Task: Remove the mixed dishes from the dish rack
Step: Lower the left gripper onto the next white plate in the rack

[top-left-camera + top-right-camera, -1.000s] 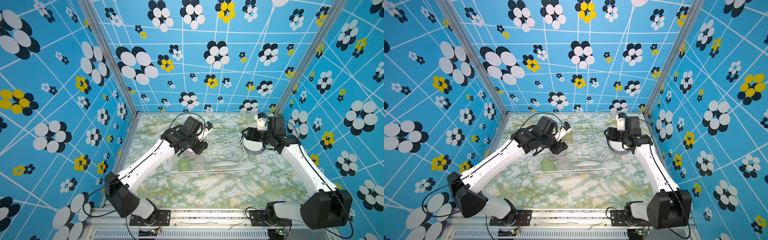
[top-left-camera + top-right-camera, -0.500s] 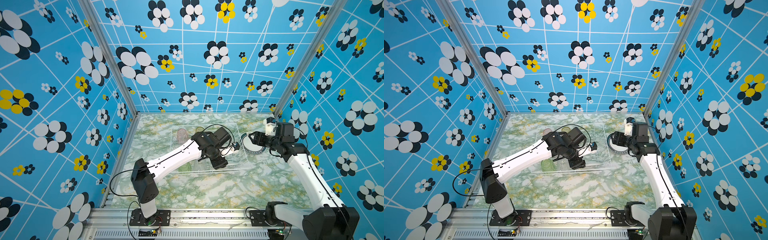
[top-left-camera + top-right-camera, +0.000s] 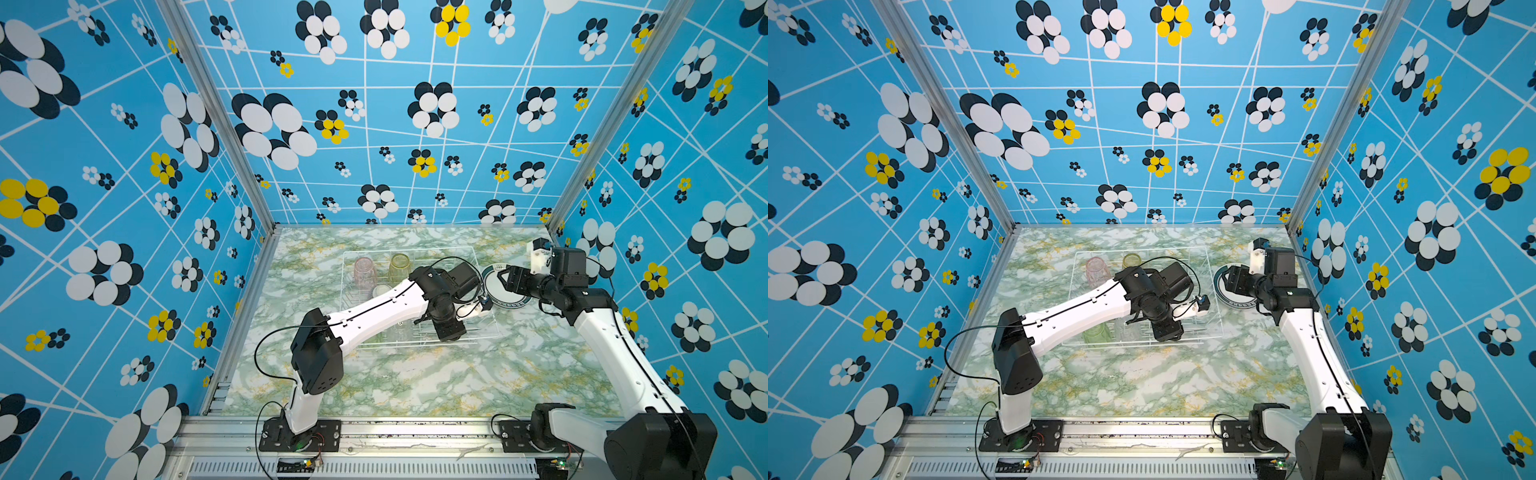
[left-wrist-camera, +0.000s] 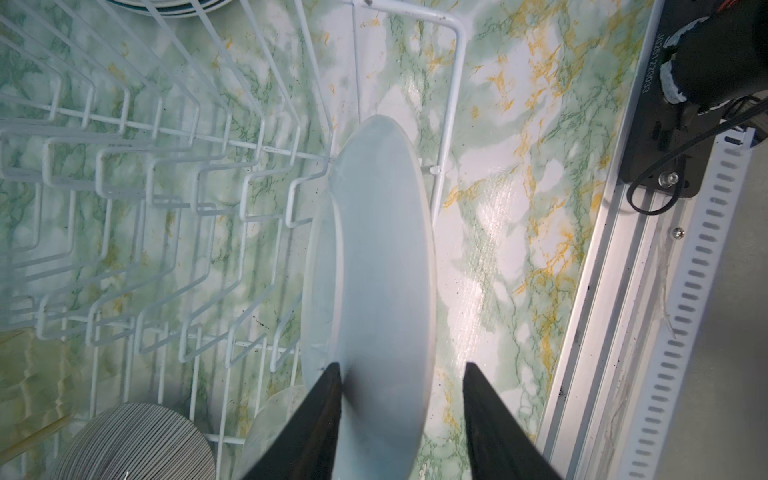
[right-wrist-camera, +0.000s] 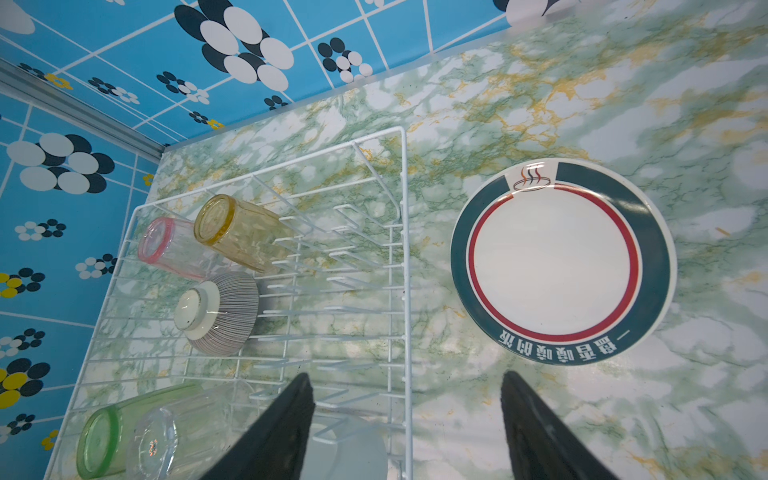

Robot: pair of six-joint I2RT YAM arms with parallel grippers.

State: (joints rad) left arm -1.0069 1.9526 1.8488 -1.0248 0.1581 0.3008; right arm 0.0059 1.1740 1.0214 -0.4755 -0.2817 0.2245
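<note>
The dish rack [image 3: 419, 250], a white wire basket, sits mid-table. A white plate [image 4: 382, 266] stands on edge in the end divider slot. My left gripper [image 4: 402, 365] straddles its rim, open. One finger [image 4: 320, 415] lies against the plate's face and the other stands clear of it. A green-rimmed plate [image 5: 552, 262] lies flat on the table right of the rack. My right gripper [image 5: 407, 375] hangs open and empty above that plate. Pink [image 5: 166, 249], yellow [image 5: 237, 232], green [image 5: 108, 436] and clear [image 5: 166, 440] tumblers and an upturned striped bowl [image 5: 220, 311] lie in the rack.
The left arm [image 3: 374, 311] stretches across the rack from the front left. Blue patterned walls [image 3: 623, 145] close in three sides, and a metal rail [image 3: 374, 432] runs along the front edge. Bare marble tabletop [image 3: 415, 382] lies in front of the rack.
My left gripper has swung from the rack's left side to its right front end and narrowed round the standing plate. The right gripper has stayed by the flat plate.
</note>
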